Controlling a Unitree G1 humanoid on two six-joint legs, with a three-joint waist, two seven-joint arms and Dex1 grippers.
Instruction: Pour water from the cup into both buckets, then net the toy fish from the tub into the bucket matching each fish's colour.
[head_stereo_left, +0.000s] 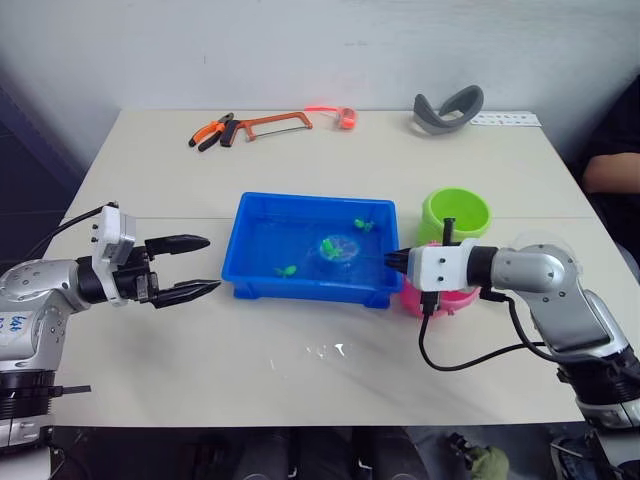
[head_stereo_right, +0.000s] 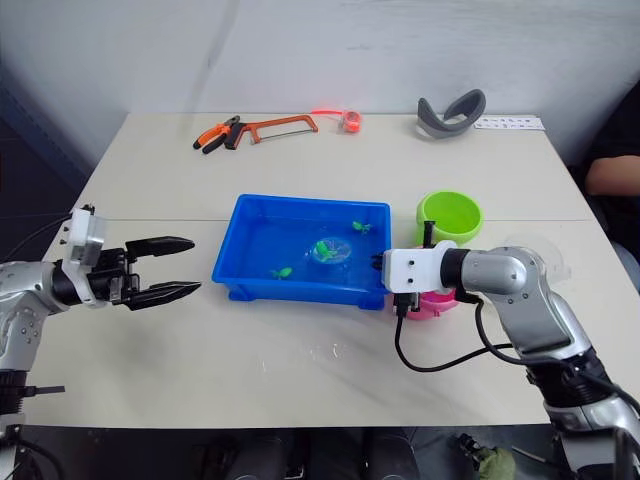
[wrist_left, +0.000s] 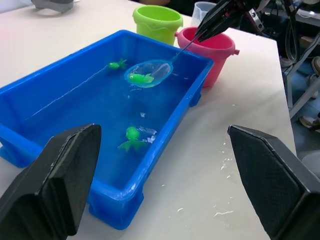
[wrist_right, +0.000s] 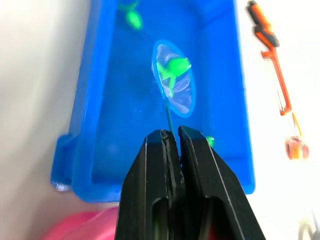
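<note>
The blue tub (head_stereo_left: 310, 292) sits mid-table with water in it. My right gripper (head_stereo_left: 393, 260) is at its right rim, shut on the thin handle of the net (head_stereo_left: 340, 246). The net's hoop lies in the water with a green toy fish (wrist_left: 140, 78) inside it. Two more green fish (head_stereo_left: 363, 225) (head_stereo_left: 286, 270) float loose. Right of the tub stand the lime green bucket (head_stereo_left: 455, 213) and, under my right wrist, the pink bucket (head_stereo_left: 440, 298). The clear cup (wrist_left: 201, 9) stands right of the buckets. My left gripper (head_stereo_left: 213, 264) hangs open, left of the tub and apart from it.
A hacksaw (head_stereo_left: 270, 124), orange-handled pliers (head_stereo_left: 212, 132) and a small orange item (head_stereo_left: 345, 116) lie at the table's far edge, with a grey curved band (head_stereo_left: 448, 108) to their right. A person's arm (head_stereo_left: 612, 172) shows at the right. Water drops (head_stereo_left: 330, 350) dot the table front.
</note>
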